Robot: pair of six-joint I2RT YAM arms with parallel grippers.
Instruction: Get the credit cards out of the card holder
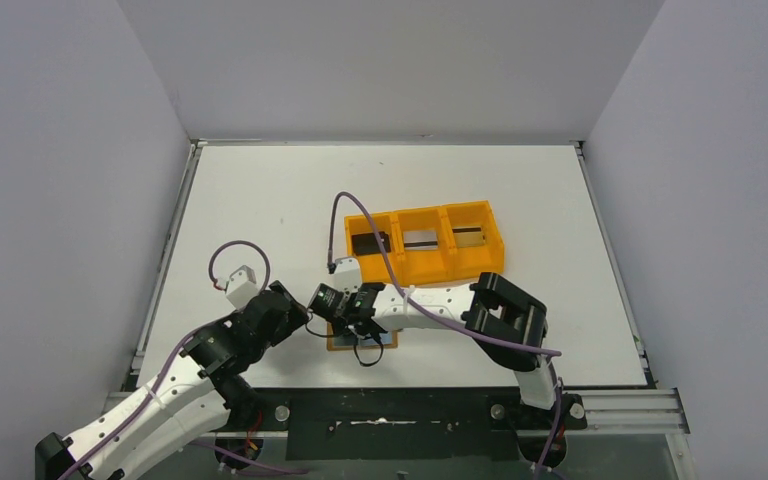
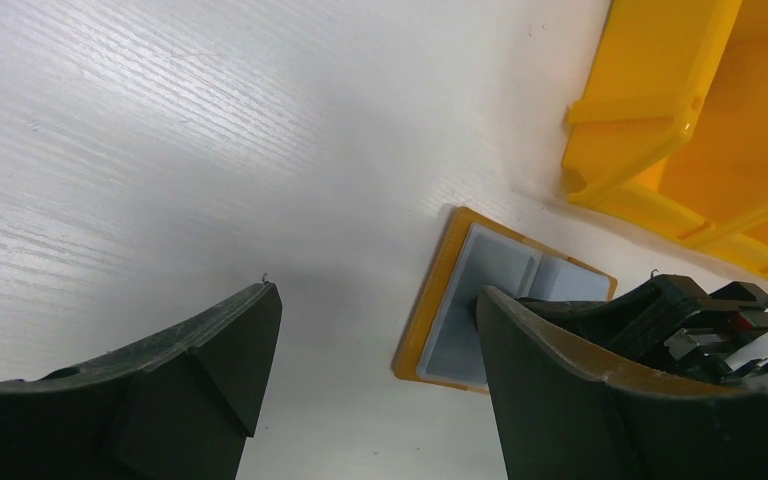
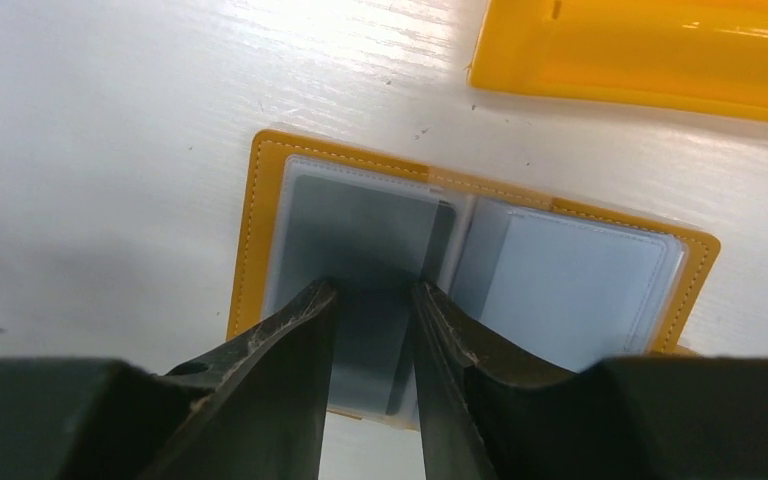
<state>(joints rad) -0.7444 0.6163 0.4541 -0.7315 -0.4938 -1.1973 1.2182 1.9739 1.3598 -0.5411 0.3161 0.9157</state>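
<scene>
The card holder (image 3: 250, 230) lies open and flat on the white table, just in front of the orange tray. Its left pocket holds a dark grey credit card (image 3: 360, 230); the right panel (image 3: 570, 280) looks pale blue. My right gripper (image 3: 375, 290) hangs right over the left pocket, its fingers a narrow gap apart, open, with nothing clamped between them. My left gripper (image 2: 375, 295) stands wide open over bare table, just left of the holder (image 2: 430, 310). In the top view the right gripper (image 1: 360, 325) covers most of the holder (image 1: 338, 343).
The orange three-compartment tray (image 1: 425, 262) sits just behind the holder, with a dark card (image 1: 368, 241) and a grey card (image 1: 421, 238) lying in its left and middle compartments. A purple cable (image 1: 360, 215) arches over the tray's left end. White walls enclose the table.
</scene>
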